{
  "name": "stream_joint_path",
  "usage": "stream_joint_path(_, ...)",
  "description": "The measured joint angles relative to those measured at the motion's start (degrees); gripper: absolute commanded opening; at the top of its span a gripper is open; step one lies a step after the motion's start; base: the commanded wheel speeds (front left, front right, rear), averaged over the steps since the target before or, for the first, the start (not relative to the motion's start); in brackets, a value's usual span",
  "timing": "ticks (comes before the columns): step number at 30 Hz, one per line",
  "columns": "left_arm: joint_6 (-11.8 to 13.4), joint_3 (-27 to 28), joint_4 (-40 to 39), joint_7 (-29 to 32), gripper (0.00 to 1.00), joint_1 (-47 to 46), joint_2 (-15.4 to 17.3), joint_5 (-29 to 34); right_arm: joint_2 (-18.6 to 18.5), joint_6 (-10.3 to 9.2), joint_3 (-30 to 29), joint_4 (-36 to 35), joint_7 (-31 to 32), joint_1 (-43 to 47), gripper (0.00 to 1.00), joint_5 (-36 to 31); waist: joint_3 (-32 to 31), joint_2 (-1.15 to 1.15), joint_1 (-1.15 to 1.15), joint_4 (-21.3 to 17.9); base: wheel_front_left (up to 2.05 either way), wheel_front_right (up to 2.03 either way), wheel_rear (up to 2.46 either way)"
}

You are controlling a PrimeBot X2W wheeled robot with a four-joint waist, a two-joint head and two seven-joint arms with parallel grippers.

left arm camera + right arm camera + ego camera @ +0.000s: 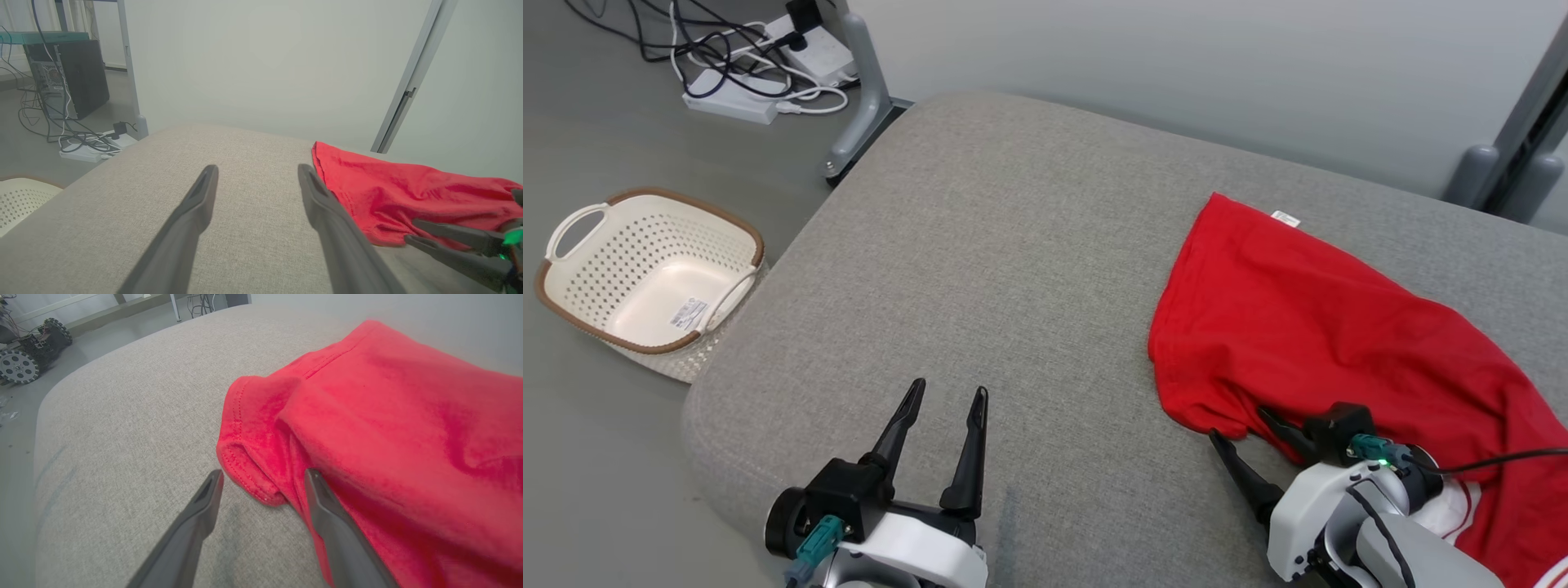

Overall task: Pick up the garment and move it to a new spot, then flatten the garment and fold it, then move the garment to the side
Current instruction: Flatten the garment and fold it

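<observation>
Head view, item one: red garment, crumpled, lying on the right part of the grey fabric worktop, with a white tag at its far corner.
My right end effector: released, fingers spread at the garment's near hem, one over cloth and the other over bare worktop. It grasps nothing.
My left end effector: released, empty, well apart from the garment.
Step, as I judge it: first pickup, not yet made.
Next move calls for lowering onto the doubled hem and pinching it.
Surroundings: perforated basket on the floor to the left, with power strips and cables beyond it.
Obstructions: I see none on the way leftward.
</observation>
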Motion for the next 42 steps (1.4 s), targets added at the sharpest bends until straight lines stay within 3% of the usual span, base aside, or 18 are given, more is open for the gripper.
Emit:
stream_joint_path(13,0.6,-1.6,-0.5,0.0,1.00,-0.5,0.0,-0.8,0.4,0.00,8.4,9.0,-0.1,-5.5,1.00,2.4,1.4,0.00,0.00,2.3,0.00,0.00,0.00)
stream_joint_path(14,0.7,-1.8,-0.5,0.0,1.00,-0.5,0.0,-0.9,0.5,0.00,8.8,9.5,-0.1,-5.8,0.67,2.8,1.4,0.00,0.00,2.5,0.00,0.00,0.00)
stream_joint_path(15,1.0,-2.0,-0.6,0.0,1.00,-0.6,0.0,-1.1,0.5,0.00,9.1,9.9,-0.1,-6.2,0.41,3.2,1.5,0.00,0.00,2.6,0.00,0.00,0.00)
stream_joint_path(16,1.0,-2.1,-0.7,0.0,1.00,-0.6,0.0,-1.3,0.4,0.00,9.5,10.3,-0.1,-6.7,0.28,3.4,1.7,0.00,0.00,2.7,0.00,0.00,0.00)
stream_joint_path(17,1.1,-2.2,-0.7,0.0,1.00,-0.6,0.0,-1.3,0.2,-0.01,10.0,10.7,-0.1,-7.1,0.00,3.4,1.8,0.00,0.00,2.8,0.00,0.00,0.00)
stream_joint_path(23,1.4,-2.5,-0.9,0.0,1.00,-0.7,0.0,-1.7,-0.4,-0.02,12.1,10.8,-0.1,-8.6,0.00,4.0,1.9,0.00,0.00,3.1,0.00,0.00,0.00)
stream_joint_path(32,1.1,-1.8,0.0,0.0,1.00,-0.3,0.0,-1.6,1.0,-0.01,12.0,1.6,0.0,-15.8,0.00,4.6,-1.3,0.00,0.00,2.2,0.00,0.00,0.00)
stream_joint_path(36,1.0,-1.8,0.3,0.0,1.00,0.3,0.0,-1.6,1.2,-0.01,7.4,-2.8,0.0,-19.9,0.00,4.5,-2.9,0.00,0.00,1.6,0.00,0.00,0.00)
stream_joint_path(42,0.2,-1.0,1.1,0.0,1.00,1.8,0.1,-1.0,2.4,0.00,-9.2,-16.4,0.0,-25.0,0.00,3.9,-5.4,0.00,0.00,-0.2,0.00,0.00,0.00)
